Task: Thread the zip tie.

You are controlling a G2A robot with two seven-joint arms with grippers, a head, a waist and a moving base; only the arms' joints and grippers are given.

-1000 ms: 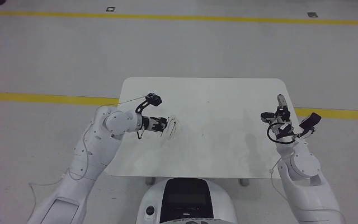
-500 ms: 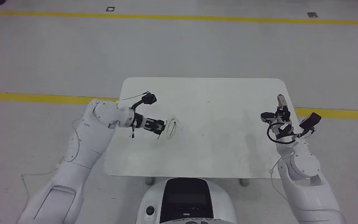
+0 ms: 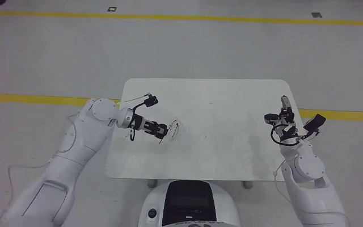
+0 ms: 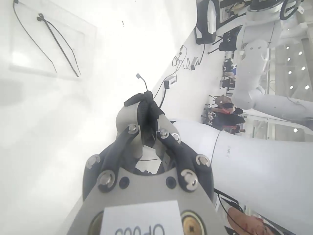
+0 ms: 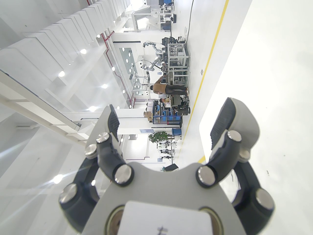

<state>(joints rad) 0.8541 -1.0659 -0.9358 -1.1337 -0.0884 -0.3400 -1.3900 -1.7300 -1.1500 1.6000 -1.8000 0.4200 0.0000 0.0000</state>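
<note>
On the white table [image 3: 227,113], the two arms stand at opposite ends: the left arm over the left part, the right arm at the right edge. They are well apart, with bare tabletop between them.

A clear tray [image 4: 68,23] lies flat on the left part of the table, just ahead of the left gripper [image 4: 146,99]. It holds loose zip ties [image 4: 40,18], black, lying roughly parallel with their heads toward one edge.

The left gripper is clamped on one black zip tie [image 4: 141,81]. Its fingertips are pressed together on the strap. A short length of strap, ending in the square head, projects from them and curves slightly to one side. Where the tail end lies cannot be told. A thin dark line across the gap near the palm may be part of it.

The right gripper [image 5: 171,116] is empty, with its fingers spread wide. It points past the far edge of the table out across the hall.

Governing relation: the held tie's long axis runs crosswise to the left fingers, from the back of the table toward the front. The right gripper faces away from it. Judgement: threading is not yet begun. The right arm would probably have to cross the table to take the free end.
</note>
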